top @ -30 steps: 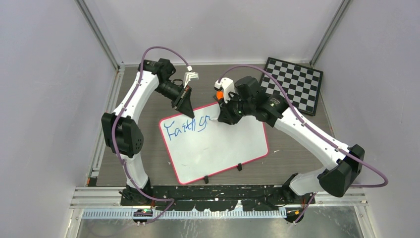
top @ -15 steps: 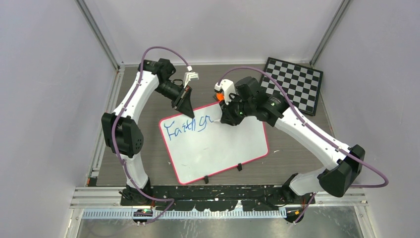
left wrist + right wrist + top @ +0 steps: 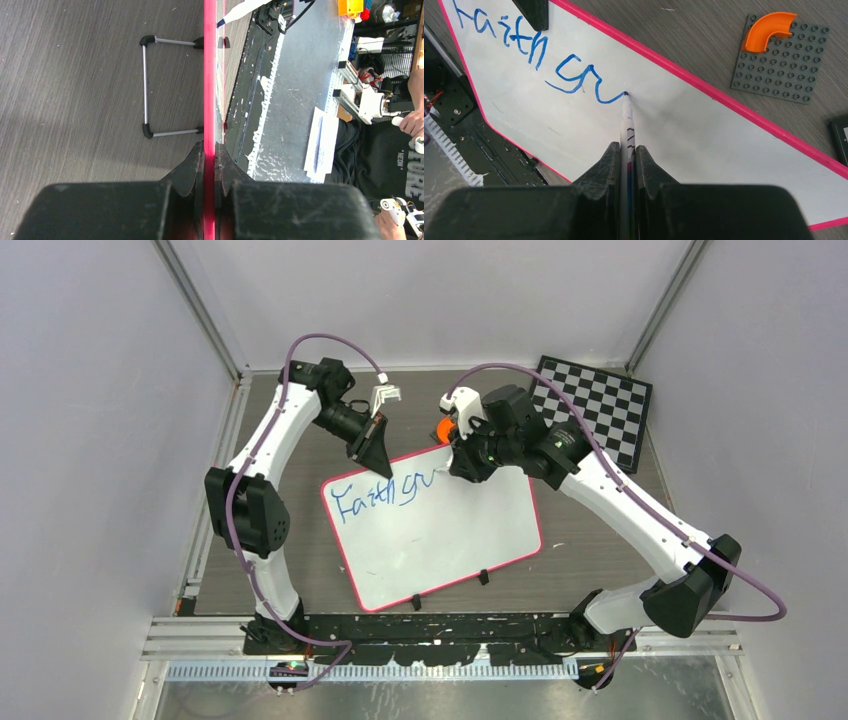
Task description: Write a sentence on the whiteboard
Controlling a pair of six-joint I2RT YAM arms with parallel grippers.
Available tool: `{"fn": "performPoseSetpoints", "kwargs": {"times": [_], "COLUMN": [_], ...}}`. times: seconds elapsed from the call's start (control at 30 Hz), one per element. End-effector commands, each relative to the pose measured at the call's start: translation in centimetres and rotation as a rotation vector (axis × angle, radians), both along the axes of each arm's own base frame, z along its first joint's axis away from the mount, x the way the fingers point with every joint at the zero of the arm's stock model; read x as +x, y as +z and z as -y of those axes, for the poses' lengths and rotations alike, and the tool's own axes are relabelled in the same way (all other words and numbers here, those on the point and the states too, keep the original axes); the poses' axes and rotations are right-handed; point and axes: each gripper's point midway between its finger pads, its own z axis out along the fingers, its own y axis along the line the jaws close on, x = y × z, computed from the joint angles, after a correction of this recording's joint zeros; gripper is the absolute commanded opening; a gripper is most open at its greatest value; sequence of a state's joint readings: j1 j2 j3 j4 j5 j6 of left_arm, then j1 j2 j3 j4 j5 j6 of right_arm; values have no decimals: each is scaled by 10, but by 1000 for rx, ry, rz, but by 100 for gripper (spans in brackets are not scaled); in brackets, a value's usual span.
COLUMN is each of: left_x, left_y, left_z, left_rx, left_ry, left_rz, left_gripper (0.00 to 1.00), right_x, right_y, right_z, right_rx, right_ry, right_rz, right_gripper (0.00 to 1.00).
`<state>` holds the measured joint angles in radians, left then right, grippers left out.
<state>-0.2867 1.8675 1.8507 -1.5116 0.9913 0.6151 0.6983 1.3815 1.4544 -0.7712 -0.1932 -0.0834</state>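
The whiteboard with its red-pink rim lies tilted on the table. It also shows in the right wrist view. Blue writing reads about "Faith gu" along its upper left; the right wrist view shows it too. My left gripper is shut on the board's far rim, seen edge-on between the jaws. My right gripper is shut on a white marker. Its blue tip touches the board at the end of the last stroke.
A black-and-white checkered board lies at the back right. A grey studded plate with an orange curved piece sits just beyond the whiteboard's far rim. Small black clips sit along the board's near edge.
My right gripper has moved the marker to the right. The writing has grown from "Faith g" with a short stroke to "Faith gu". The left gripper has not moved.
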Motion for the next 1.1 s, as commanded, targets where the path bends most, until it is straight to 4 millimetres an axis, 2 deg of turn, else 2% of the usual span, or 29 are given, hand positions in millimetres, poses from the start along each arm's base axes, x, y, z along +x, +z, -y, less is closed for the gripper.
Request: {"fn": "performPoseSetpoints", "kwargs": {"times": [0.0, 0.23, 0.4, 0.6, 0.87, 1.07], "left_x": [-13, -13, -13, -13, -13, -14], "left_y": [-21, -22, -22, -23, -23, -24], "left_z": [-5, -4, -5, -5, -4, -5], "left_rx": [95, 96, 98, 99, 95, 96], "left_ry": [-55, -54, -55, -55, -56, -56], "left_rz": [-21, -23, -25, -27, -26, -32], "left_gripper": [0, 0, 0, 0, 0, 0], "right_x": [6, -7, -11, -15, -28, -23], "right_y": [11, -12, -15, -8, 17, 21], "right_z": [-7, -5, 0, 5, 7, 14], "right_rx": [44, 27, 10, -4, 43, 56], "right_ry": [0, 15, 18, 28, 54, 12], "right_rz": [25, -46, -47, -47, -31, -16], "right_gripper": [0, 0, 0, 0, 0, 0]}}
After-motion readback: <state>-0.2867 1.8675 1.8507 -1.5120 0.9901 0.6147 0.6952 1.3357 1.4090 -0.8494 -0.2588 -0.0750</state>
